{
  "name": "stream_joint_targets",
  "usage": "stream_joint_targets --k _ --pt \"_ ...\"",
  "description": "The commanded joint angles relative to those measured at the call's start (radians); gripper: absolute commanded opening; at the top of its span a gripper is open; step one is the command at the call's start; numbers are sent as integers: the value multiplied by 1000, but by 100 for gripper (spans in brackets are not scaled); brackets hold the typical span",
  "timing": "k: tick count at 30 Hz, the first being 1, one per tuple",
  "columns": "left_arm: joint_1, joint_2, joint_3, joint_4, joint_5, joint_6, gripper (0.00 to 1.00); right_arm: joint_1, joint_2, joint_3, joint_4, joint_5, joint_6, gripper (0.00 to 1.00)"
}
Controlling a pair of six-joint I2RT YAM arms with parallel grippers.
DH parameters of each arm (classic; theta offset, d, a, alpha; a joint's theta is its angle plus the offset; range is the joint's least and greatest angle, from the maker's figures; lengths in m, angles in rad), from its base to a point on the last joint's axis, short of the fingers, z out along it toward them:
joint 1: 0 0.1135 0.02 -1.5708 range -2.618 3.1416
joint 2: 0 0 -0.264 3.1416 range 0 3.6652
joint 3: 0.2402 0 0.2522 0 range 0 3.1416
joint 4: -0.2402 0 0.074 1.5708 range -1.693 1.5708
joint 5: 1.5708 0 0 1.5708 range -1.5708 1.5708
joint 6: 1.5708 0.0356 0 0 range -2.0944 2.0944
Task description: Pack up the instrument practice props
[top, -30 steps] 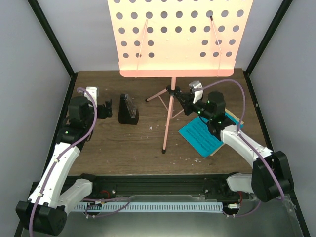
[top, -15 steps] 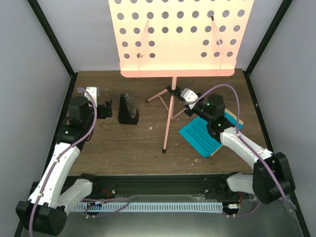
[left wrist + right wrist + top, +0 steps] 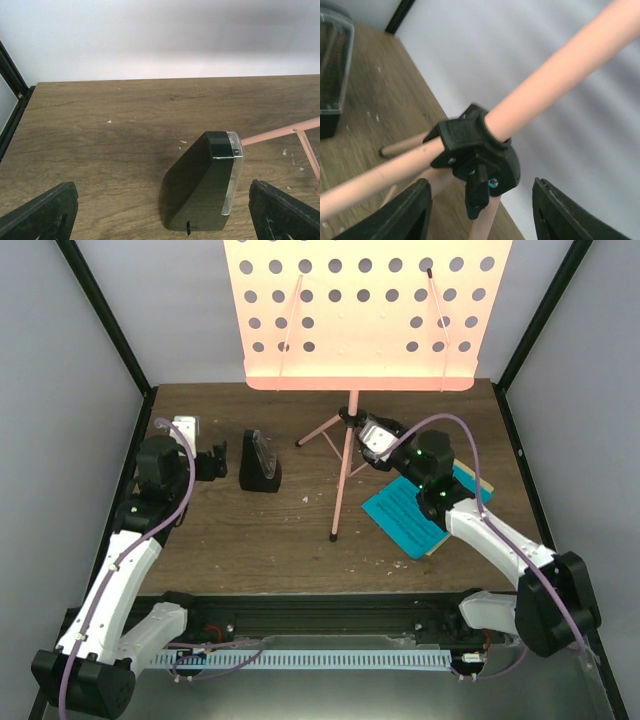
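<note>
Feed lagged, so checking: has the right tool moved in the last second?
Yes. The right tool has shifted left, closing on the black hub of the music stand.

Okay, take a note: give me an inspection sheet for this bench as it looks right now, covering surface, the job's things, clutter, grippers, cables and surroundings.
Surface: brown wood table, no damage seen.
Job's things: music stand upright on its tripod at the back centre; metronome standing to its left; sheet-music pages flat on the right, blue on top, a yellowish edge beneath, partly under the right arm.
Clutter: small pale specks scattered on the wood.
Grippers: left gripper open, facing the metronome, apart from it; right gripper open, fingers either side of the stand's black collar.
Cables: a purple cable along each arm, looped clear of the props.
Surroundings: grey walls, black frame posts.
</note>
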Motion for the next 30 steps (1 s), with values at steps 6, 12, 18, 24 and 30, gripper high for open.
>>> stream_joint_targets --k 6,12,18,24,30 --pt "4 2 -7 14 -3 4 95 11 -205 -193 141 -82 344 78" --pt "4 13 -10 14 -7 8 95 8 -249 -293 137 2 763 100" --pt "3 27 -8 12 -4 10 95 -36 -183 -201 24 -22 1039 100" --pt "5 25 -7 11 -6 10 94 -151 -161 -193 155 -250 1498 100" --pt "4 30 -5 10 1 9 94 -154 -105 -150 198 -290 2019 100"
